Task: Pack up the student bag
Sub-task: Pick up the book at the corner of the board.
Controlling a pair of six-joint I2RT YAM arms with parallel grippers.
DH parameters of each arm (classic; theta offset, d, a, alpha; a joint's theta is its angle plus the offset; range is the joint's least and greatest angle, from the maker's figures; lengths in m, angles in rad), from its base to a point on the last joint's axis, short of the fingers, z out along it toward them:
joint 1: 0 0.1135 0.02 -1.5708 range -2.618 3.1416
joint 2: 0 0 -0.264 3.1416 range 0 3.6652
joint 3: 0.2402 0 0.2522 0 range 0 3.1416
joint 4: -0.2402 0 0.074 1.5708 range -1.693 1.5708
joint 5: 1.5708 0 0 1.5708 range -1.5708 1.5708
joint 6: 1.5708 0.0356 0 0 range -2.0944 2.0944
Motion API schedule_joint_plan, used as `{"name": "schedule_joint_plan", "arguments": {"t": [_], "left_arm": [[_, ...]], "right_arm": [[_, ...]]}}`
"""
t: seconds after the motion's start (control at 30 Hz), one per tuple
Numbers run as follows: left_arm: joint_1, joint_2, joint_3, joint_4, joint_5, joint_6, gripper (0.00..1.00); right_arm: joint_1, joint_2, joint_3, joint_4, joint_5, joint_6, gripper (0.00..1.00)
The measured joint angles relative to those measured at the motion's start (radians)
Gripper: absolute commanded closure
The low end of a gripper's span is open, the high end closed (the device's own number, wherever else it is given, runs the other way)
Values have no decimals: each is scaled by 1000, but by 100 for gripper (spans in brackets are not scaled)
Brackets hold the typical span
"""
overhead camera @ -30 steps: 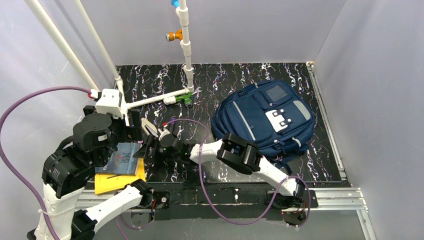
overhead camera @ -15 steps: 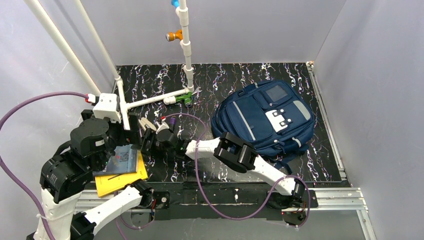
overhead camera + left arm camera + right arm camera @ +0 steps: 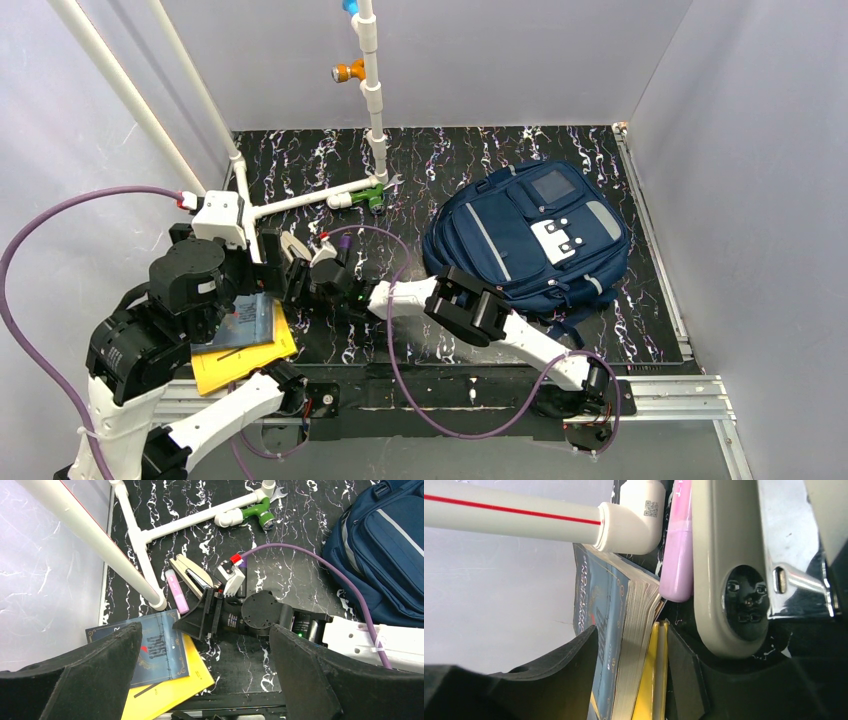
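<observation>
The student bag (image 3: 530,240), navy blue with grey patches, lies flat at the right of the table, its edge also in the left wrist view (image 3: 380,555). At the near left, a blue book (image 3: 150,652) lies on a yellow book (image 3: 170,690). My right gripper (image 3: 631,635) reaches across to them and is shut on the corner of both: one finger presses the blue cover (image 3: 609,610), the other the yellow book (image 3: 651,680). My left gripper (image 3: 205,630) hangs wide open above the books, holding nothing.
A beige stapler (image 3: 192,575) and a pink marker (image 3: 177,592) lie just beyond the books, beside my right wrist. A white pipe frame (image 3: 300,200) with a green fitting (image 3: 373,195) crosses the back left. Its slanted pipe (image 3: 90,535) stands close to the books.
My right gripper slid left onto the corner of the books and its jaws narrowed around them. The left arm shifted slightly and stayed open.
</observation>
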Motion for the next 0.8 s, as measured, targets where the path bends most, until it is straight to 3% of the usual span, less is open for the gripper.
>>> {"name": "schedule_joint_plan", "arguments": {"t": [0.2, 0.33, 0.8], "left_arm": [[0, -5, -8, 0, 19, -18, 2], [0, -15, -17, 1, 27, -29, 2], [0, -36, -50, 5, 46, -56, 2]], "right_arm": [[-3, 20, 39, -2, 8, -24, 36], [-5, 46, 80, -4, 8, -32, 44], [-26, 79, 109, -5, -20, -18, 94]]}}
